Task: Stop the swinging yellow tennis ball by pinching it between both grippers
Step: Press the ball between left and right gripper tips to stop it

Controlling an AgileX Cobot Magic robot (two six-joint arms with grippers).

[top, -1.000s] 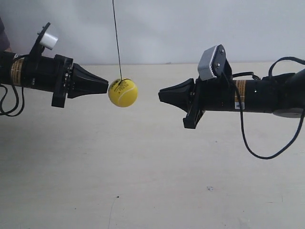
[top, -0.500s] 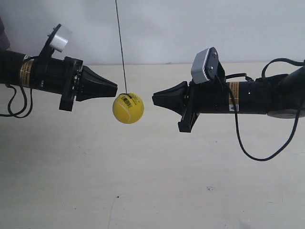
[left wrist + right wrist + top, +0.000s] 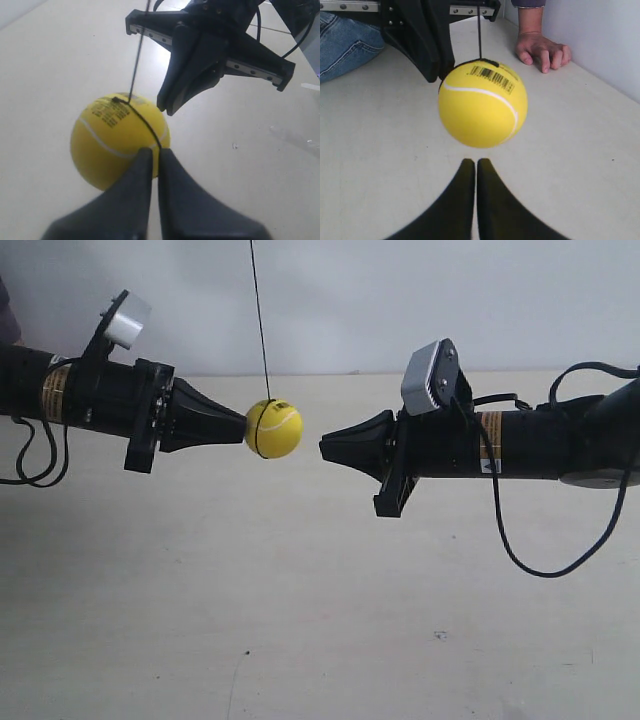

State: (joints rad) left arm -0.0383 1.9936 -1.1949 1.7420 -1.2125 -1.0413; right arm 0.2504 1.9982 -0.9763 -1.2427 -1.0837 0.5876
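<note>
The yellow tennis ball (image 3: 274, 428) hangs on a thin dark string (image 3: 260, 320) between the two arms. My left gripper (image 3: 243, 427), on the arm at the exterior view's left, is shut, and its pointed tip touches the ball's side. In the left wrist view the ball (image 3: 117, 142) sits right against the shut tips (image 3: 152, 152), slightly off to one side. My right gripper (image 3: 322, 448) is shut too and stops a small gap short of the ball, its tip a little lower. The right wrist view shows that gap between ball (image 3: 482, 104) and tips (image 3: 474, 162).
The pale tabletop (image 3: 320, 620) lies well below both arms. A person's hand (image 3: 542, 50) rests on the table by the wall behind the left arm, with a jeans-clad leg (image 3: 345, 42) nearby. A black cable (image 3: 520, 540) loops under the right arm.
The ball has swung upward from below the tips and now touches the left gripper's tip. Both arms moved inward a second ago and have held still for the last half second.
</note>
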